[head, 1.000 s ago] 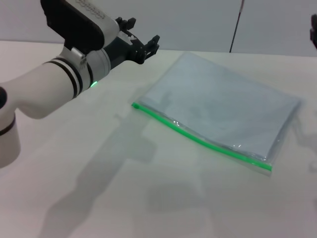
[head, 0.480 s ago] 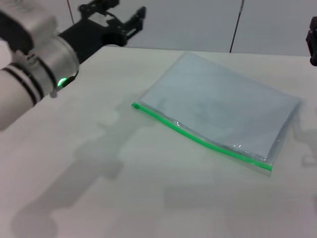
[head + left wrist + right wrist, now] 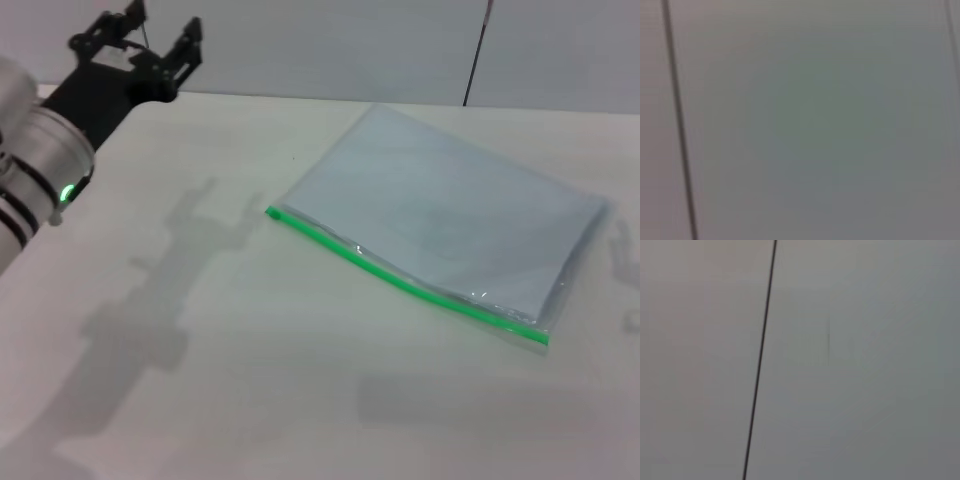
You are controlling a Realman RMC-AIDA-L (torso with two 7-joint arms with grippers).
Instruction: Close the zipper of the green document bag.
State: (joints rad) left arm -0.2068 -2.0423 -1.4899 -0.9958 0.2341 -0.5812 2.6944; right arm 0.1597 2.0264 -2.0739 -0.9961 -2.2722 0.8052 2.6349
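green document bag (image 3: 450,220), a flat translucent blue-grey plastic pouch, lies on my white counter (image 3: 250,380); its bright green zipper (image 3: 400,282) runs diagonally. left gripper (image 3: 150,40) hovers well off the zipper's near end, jaws apart, nearer arm; right out of sight.

A pale, plain table (image 3: 300,400) is seen. Only one thing is laid flat on it: the green document bag (image 3: 450,225), placed at an angle. Its zipper (image 3: 400,282) is turned to the near edge. The bag is well apart from the left gripper's fingers (image 3: 190,45).
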